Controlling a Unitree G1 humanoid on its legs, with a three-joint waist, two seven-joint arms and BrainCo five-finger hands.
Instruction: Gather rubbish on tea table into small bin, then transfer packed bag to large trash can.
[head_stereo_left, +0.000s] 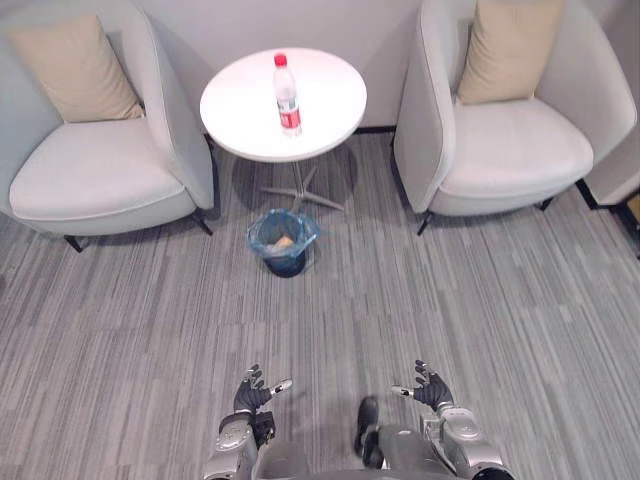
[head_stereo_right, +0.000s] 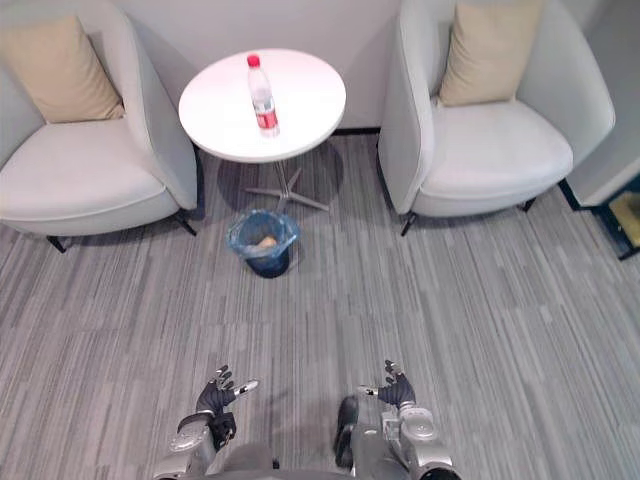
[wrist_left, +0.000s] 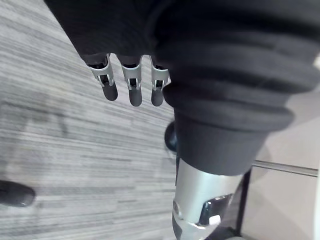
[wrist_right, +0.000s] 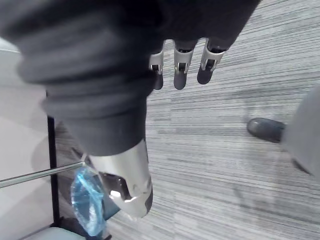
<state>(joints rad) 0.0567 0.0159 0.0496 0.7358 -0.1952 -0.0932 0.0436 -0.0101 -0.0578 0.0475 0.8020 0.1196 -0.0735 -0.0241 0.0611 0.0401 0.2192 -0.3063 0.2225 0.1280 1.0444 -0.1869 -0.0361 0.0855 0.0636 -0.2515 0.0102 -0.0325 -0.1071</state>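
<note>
Left hand (head_stereo_left: 255, 392) and right hand (head_stereo_left: 431, 388) hang open and empty, well short of the bottle (head_stereo_left: 288, 98) on the table (head_stereo_left: 330, 95) ahead, so gathering it likely calls for walking closer first.

Left hand (head_stereo_left: 251, 393) and right hand (head_stereo_left: 432, 390): dark ribbed covers, silver fingers (wrist_left: 131, 85) with dark tips.

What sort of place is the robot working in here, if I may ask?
Probably a lounge or waiting area: two pale armchairs flank a round white tea table on grey striped carpet.
</note>
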